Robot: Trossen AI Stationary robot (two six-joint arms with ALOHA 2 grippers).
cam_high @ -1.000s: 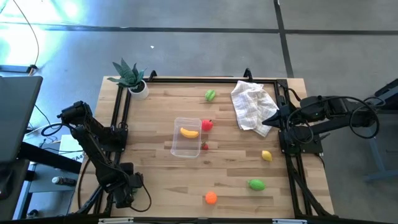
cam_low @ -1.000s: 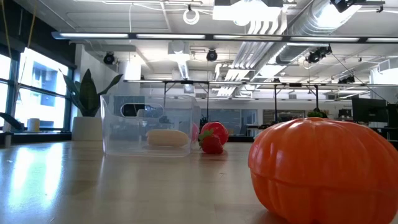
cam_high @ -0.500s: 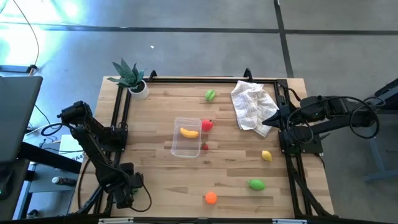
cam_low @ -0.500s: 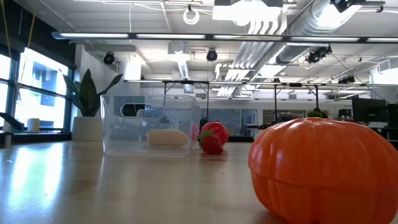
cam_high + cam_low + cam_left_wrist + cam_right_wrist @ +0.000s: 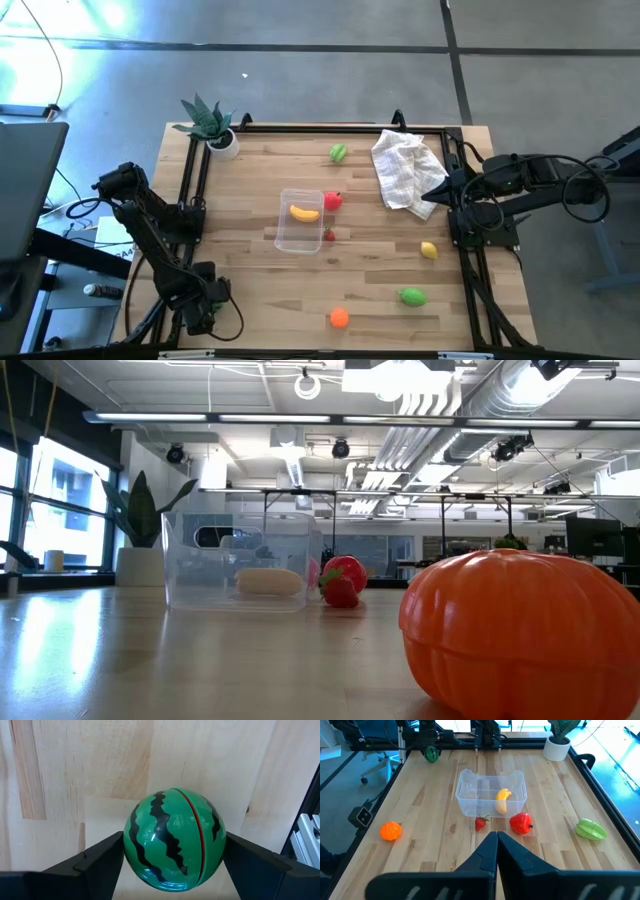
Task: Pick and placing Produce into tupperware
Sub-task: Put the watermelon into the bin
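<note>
The striped green watermelon (image 5: 173, 840) stands on the wood near the table's near left corner, with my left gripper (image 5: 173, 847) shut on it and pointing down; the right wrist view shows the watermelon (image 5: 432, 754) under that arm. The clear tupperware (image 5: 300, 222) stands mid-table on its base, with the yellow banana (image 5: 304, 212) lying inside. A red piece (image 5: 333, 200) and a small red one (image 5: 329, 236) lie beside it. An orange (image 5: 339, 318), a lemon (image 5: 429, 250) and two green pieces (image 5: 412, 296) (image 5: 338, 153) lie scattered. My right gripper (image 5: 496, 840) is shut and hangs raised at the table's right edge. My left gripper pinches the watermelon between its two fingers, one finger on each opposite side (image 5: 127, 852) at its widest part. The fingers come from above, pointing down. Whether the watermelon still rests on the table or is lifted clear, I cannot tell.
A crumpled white cloth (image 5: 405, 172) lies at the far right, under my right arm. A potted plant (image 5: 212, 125) stands at the far left corner. A black frame rail (image 5: 320, 128) runs around the table's edges. Bare wood lies between the watermelon and the tub.
</note>
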